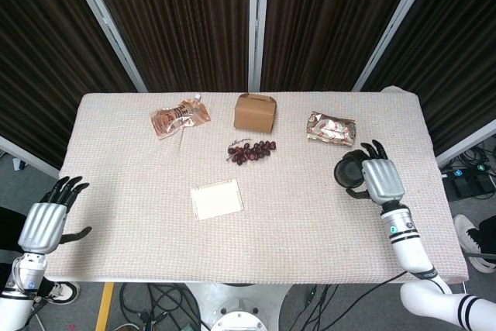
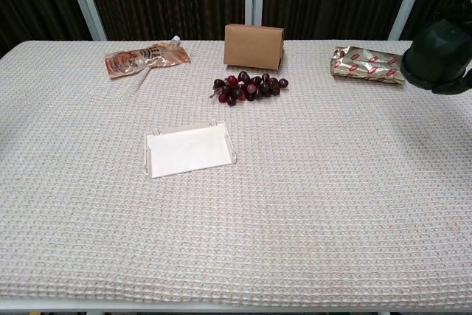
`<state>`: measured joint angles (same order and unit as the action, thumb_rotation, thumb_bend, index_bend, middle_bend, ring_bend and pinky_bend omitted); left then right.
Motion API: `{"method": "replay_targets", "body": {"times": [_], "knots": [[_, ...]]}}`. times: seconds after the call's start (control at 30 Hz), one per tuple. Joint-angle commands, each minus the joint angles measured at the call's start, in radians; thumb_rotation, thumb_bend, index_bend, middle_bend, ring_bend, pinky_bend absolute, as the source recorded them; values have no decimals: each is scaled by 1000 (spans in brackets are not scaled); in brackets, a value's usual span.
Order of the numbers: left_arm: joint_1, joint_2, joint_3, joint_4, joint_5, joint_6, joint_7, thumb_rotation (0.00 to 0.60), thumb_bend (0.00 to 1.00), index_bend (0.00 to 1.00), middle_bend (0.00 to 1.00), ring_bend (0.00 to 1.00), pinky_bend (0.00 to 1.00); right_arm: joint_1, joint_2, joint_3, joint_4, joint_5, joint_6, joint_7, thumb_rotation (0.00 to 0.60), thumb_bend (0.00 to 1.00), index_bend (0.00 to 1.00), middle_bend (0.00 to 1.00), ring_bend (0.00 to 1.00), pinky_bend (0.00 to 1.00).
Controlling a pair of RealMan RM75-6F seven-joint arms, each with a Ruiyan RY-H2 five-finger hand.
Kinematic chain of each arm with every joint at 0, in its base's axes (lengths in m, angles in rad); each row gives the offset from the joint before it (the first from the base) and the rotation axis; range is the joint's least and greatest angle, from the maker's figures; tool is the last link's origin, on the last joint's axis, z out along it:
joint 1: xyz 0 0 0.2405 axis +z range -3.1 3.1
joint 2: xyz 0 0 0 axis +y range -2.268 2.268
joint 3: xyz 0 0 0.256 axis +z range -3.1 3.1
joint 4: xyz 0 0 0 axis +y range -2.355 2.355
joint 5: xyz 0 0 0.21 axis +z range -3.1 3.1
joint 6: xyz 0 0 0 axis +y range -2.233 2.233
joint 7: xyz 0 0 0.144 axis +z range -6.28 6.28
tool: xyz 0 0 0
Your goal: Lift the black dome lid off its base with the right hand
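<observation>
Gripped aloft in the right hand (image 1: 381, 180), just beside and in front of the gold snack packet (image 1: 332, 128), black dome lid (image 1: 350, 174) liable to drop should those curled fingers slacken.

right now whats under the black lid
The black lid hangs in the right hand above bare table cloth. Its underside and inside are hidden from both views.

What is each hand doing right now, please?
Left hand: open, holding nothing, beside the table's edge.
Right hand: holding the black dome lid.
</observation>
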<state>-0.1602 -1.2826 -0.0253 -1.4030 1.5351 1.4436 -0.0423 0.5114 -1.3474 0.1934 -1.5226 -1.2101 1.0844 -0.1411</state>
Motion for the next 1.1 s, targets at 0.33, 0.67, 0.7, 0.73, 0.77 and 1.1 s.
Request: {"method": "replay_targets", "body": {"times": [0.33, 0.67, 0.7, 0.73, 0.77, 1.1], "knots": [[-9, -12, 6, 11, -11, -33, 2, 600, 24, 166, 107, 76, 305, -30, -41, -11, 27, 3, 48, -12, 600, 126, 402, 454, 105, 0], [-11, -16, 5, 8, -6, -26, 6, 600, 24, 166, 107, 76, 304, 0, -53, -55, 16, -53, -47, 6, 600, 126, 401, 454, 103, 0], [-10, -14, 5, 8, -7, -24, 7, 600, 24, 166, 107, 76, 304, 21, -88, -61, 15, -67, -69, -12, 600, 126, 402, 454, 103, 0], [-8, -12, 4, 7, -9, -22, 7, 600, 24, 166, 107, 76, 304, 41, -121, -68, 15, -80, -89, -28, 600, 126, 402, 454, 104, 0], [-5, -9, 3, 5, -13, -19, 7, 600, 23, 166, 107, 76, 304, 62, -163, -76, 19, -94, -108, -48, 600, 126, 402, 453, 105, 0], [-3, -7, -1, 18, -11, -9, -13, 600, 24, 166, 107, 76, 304, -15, -120, -49, 96, -23, 1, -33, 600, 126, 403, 452, 104, 0]]}}
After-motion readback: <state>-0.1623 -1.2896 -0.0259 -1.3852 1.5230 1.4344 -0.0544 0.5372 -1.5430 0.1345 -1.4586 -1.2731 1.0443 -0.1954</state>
